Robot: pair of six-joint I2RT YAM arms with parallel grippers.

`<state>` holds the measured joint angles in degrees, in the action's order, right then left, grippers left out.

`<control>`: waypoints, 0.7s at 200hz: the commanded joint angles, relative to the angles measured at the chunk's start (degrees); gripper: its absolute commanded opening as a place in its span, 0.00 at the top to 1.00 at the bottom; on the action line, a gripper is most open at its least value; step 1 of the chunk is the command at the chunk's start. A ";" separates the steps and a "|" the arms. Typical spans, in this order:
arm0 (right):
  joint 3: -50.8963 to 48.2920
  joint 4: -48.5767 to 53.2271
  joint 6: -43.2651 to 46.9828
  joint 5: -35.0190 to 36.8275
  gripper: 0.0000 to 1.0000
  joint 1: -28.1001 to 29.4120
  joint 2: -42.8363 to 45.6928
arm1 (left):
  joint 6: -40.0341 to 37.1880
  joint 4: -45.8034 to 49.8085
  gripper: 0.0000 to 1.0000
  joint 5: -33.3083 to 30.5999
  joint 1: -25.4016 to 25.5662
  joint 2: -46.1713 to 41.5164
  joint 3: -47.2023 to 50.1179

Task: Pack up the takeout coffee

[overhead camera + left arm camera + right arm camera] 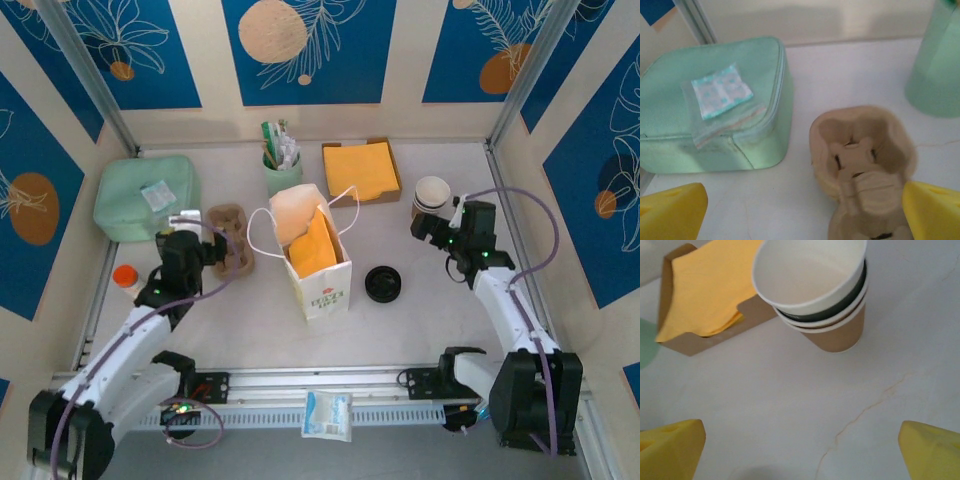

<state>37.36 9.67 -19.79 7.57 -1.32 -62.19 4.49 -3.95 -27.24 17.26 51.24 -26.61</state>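
The takeout coffee cups (432, 193) stand nested in a short stack at the back right, white rims over a brown base. My right gripper (434, 222) hovers just in front of them. In the right wrist view the stack (812, 290) is ahead of my open right gripper (800, 455), with bare table between its yellow fingertips (670, 447). My left gripper (205, 240) is open beside the brown pulp cup carrier (230, 240). Seen from the left wrist, the carrier (862, 150) lies toward the right fingertip (932, 210) of the open gripper (802, 220).
A white paper bag (315, 255) stands open mid-table with a yellow napkin inside. A black lid (383, 283) lies to its right. At the back are a napkin box (361, 170), a green utensil cup (283, 165) and a mint pouch (145, 195). An orange-capped bottle (125, 277) stands far left.
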 commanded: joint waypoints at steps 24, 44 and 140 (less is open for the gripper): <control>-10.63 -31.34 10.36 10.35 0.01 4.99 -7.07 | -5.06 -30.86 0.01 -3.16 -1.44 14.35 9.24; -14.20 -42.47 13.90 9.87 0.01 6.13 -12.58 | -6.72 -40.72 0.01 -1.71 -2.03 21.68 10.48; -13.79 -56.93 13.32 -3.29 0.01 0.77 -25.37 | -8.54 -54.59 0.01 13.49 -9.01 38.52 7.37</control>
<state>22.06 -43.97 -6.39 7.51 0.25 -87.33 -3.36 -59.27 -18.41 8.97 87.94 -18.11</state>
